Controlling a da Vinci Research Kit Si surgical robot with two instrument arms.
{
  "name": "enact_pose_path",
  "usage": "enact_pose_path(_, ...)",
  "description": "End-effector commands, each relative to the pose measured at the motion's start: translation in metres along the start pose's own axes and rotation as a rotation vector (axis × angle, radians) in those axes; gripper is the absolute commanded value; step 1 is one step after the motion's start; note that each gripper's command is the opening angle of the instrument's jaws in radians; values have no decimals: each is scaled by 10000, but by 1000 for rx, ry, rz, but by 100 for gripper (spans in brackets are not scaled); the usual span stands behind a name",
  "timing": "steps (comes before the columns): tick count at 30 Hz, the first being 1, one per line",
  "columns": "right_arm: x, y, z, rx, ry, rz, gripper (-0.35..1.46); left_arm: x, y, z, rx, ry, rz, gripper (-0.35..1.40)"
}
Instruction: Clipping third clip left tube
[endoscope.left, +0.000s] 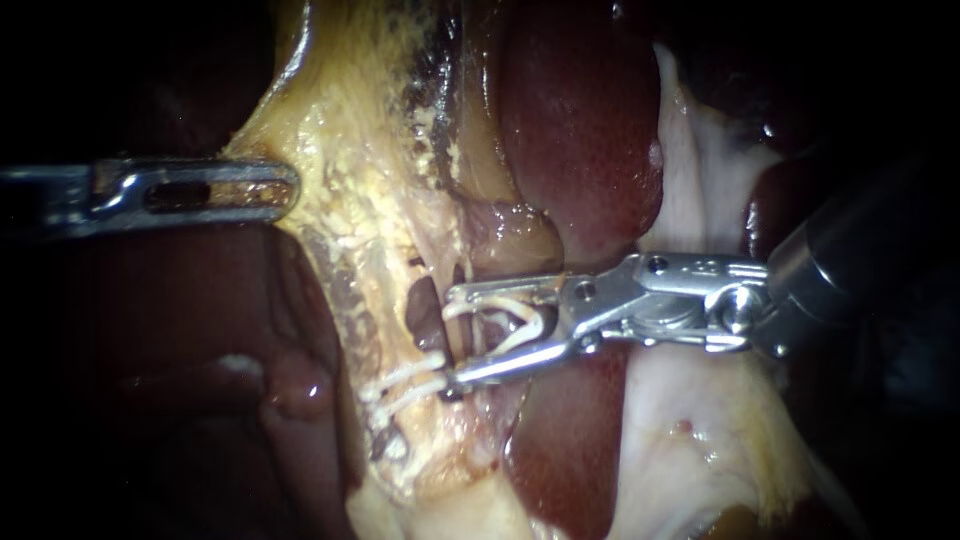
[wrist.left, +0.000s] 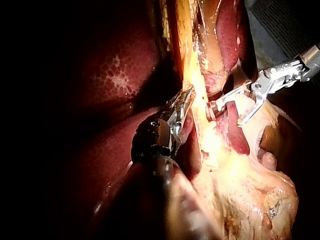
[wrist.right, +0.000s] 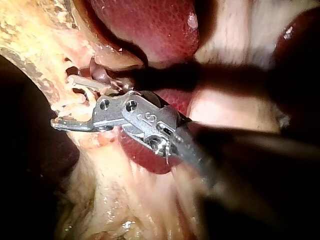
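Clip (endoscope.left: 538, 322) in right instrument (endoscope.left: 450, 338), placed clips (endoscope.left: 402, 385) adjacent

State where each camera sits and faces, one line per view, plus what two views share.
Endoscope view: close over the tissue, facing yellow tissue beside the liver; left instrument enters from left, right instrument from right.
Left wrist view: on the left arm, looking along its shaft to jaws shut on the yellow tissue.
Right wrist view: on the right arm, looking along its shaft to jaws holding a white clip.
Shared: endoscope and left wrist views both show both instruments.
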Motion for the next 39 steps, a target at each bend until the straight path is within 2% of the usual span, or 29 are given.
enact_pose_path(1,-1,3,2,-3,-1,6,58,0,-1,0,-1,0,2,-35)
enact_pose_path(9,-11,18,15,-7,0,38,58,1,-5,-2,-2,-1,7,-35)
enact_pose_path(17,-28,33,30,-6,-2,70,58,2,-7,-4,-4,-2,6,-35)
enact_pose_path(24,-34,36,37,22,-4,84,58,2,-8,-5,-4,-2,5,-35)
enact_pose_path(39,-23,33,46,170,105,158,57,2,-8,-5,-4,-2,5,-35)
